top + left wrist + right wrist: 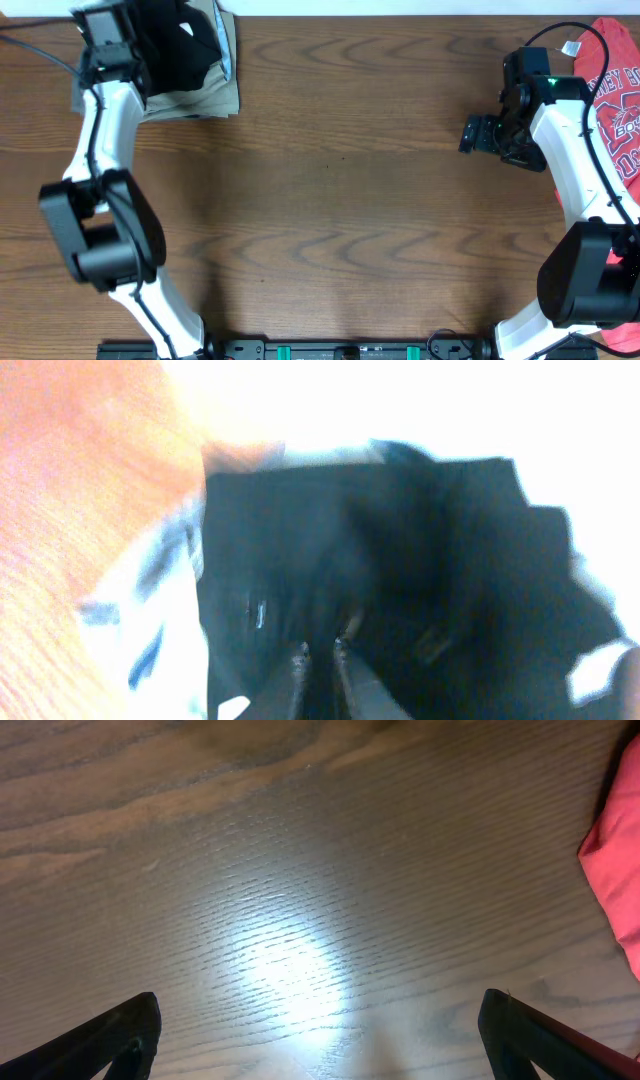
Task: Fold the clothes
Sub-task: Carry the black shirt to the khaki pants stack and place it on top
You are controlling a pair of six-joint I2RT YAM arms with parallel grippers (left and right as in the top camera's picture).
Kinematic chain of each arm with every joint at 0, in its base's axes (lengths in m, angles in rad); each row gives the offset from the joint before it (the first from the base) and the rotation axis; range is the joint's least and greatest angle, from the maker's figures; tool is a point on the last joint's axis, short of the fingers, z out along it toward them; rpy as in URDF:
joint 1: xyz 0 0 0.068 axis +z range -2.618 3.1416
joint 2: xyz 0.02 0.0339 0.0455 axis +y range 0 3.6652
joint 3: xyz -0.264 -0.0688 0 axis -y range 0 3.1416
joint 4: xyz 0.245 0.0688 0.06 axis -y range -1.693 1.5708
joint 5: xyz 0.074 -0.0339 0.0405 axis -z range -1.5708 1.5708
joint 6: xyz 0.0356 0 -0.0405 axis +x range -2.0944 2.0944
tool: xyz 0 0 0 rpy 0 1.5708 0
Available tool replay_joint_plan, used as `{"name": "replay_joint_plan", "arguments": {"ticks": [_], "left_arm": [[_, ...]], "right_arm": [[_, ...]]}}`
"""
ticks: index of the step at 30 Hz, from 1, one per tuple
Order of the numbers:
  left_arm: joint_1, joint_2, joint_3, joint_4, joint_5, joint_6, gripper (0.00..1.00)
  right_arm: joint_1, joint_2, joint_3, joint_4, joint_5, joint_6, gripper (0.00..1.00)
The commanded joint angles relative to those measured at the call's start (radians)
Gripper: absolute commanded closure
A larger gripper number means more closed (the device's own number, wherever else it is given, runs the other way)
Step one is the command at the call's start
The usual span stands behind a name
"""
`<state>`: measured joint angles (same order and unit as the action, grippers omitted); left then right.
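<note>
The black T-shirt [178,45] is bunched at the table's far left corner, on top of folded khaki trousers [218,98]. My left gripper [142,45] is at the shirt's left part. In the blurred left wrist view its fingers [318,652] are nearly together with the black T-shirt [400,530] pinched between them, and a small white mark shows on the cloth. My right gripper [478,134] is open and empty over bare wood at the right. Its fingertips [320,1020] are wide apart well above the tabletop.
A red T-shirt [615,95] with white lettering lies at the far right edge, behind the right arm; its edge shows in the right wrist view [620,870]. The brown wooden table [330,200] spans the middle. Pale cloth [150,600] lies beside the black shirt.
</note>
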<state>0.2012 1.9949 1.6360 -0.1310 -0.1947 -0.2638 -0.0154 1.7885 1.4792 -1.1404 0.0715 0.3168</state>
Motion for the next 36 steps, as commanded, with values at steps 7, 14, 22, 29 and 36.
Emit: {"name": "replay_joint_plan", "arguments": {"ticks": [7,14,22,29,36], "left_arm": [[-0.002,-0.010,0.003,0.112,-0.015,0.000,0.84],[-0.005,0.179,0.004,0.235,-0.014,0.000,0.69],[-0.011,0.309,0.004,0.241,0.032,0.110,0.51],[-0.011,0.192,0.004,0.164,0.026,0.136,0.14],[-0.016,-0.075,0.004,0.055,0.027,0.120,0.02]], "right_arm": [[0.003,-0.018,0.010,0.000,0.003,-0.015,0.01],[0.003,-0.018,0.010,0.000,0.003,-0.015,0.01],[0.003,-0.018,0.010,0.000,0.003,-0.015,0.01],[0.003,-0.018,0.010,0.000,0.003,-0.015,0.01],[0.003,-0.018,0.010,0.000,0.003,-0.015,0.01]]}}
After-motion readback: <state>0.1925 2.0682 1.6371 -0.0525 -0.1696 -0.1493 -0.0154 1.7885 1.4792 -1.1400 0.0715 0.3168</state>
